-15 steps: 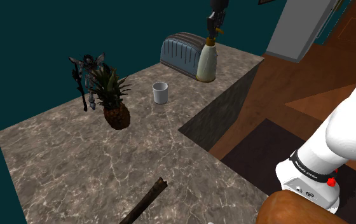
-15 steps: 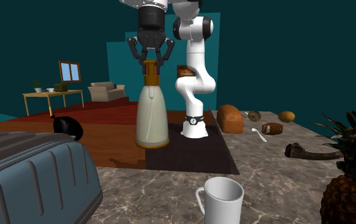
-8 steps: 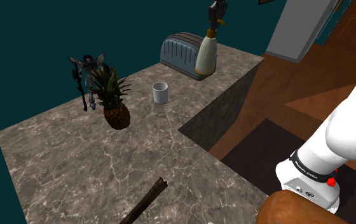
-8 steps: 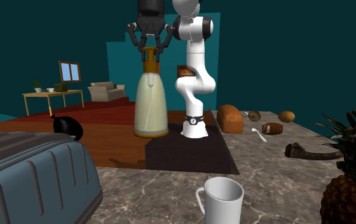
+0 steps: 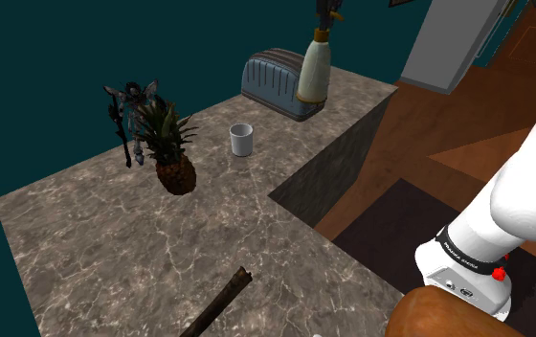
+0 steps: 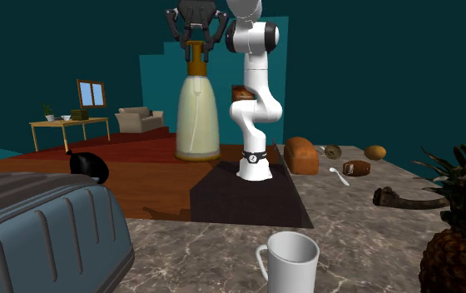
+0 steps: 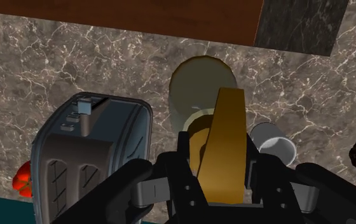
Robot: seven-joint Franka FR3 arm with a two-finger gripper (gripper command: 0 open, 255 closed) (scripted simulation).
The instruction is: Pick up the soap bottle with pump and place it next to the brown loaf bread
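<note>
One soap bottle [image 5: 314,72], cream with a golden-brown pump, hangs in the shoulder view at the far end of the marble counter [image 5: 94,249]. The gripper [image 5: 329,13] clasps its pump from above. The bottle's base is lifted off the counter and shows in front of the right end of a blue-grey toaster [image 5: 271,84]. A white cup [image 5: 242,139] stands nearer, and a pineapple [image 5: 171,158] is to its left. The brown loaf [image 5: 445,316] shows at the near right edge, beside the white arm [image 5: 510,215], well apart from the bottle.

From the second exterior view, the soap bottle [image 6: 197,112] is upright and high in the air, held at its pump by the black gripper [image 6: 195,32]. The loaf [image 6: 301,156] lies on the counter just right of the arm's [image 6: 255,91] foot, far from the bottle. The cup [image 6: 288,258] and the toaster [image 6: 44,237] are near the camera.

Looking through the wrist view, the gripper [image 7: 220,156] is clenched on the golden pump; its fingers [image 7: 184,147] press on both sides. The bottle's [image 7: 199,86] round body hangs below it, between the toaster [image 7: 94,149] and the cup [image 7: 273,143].
</note>
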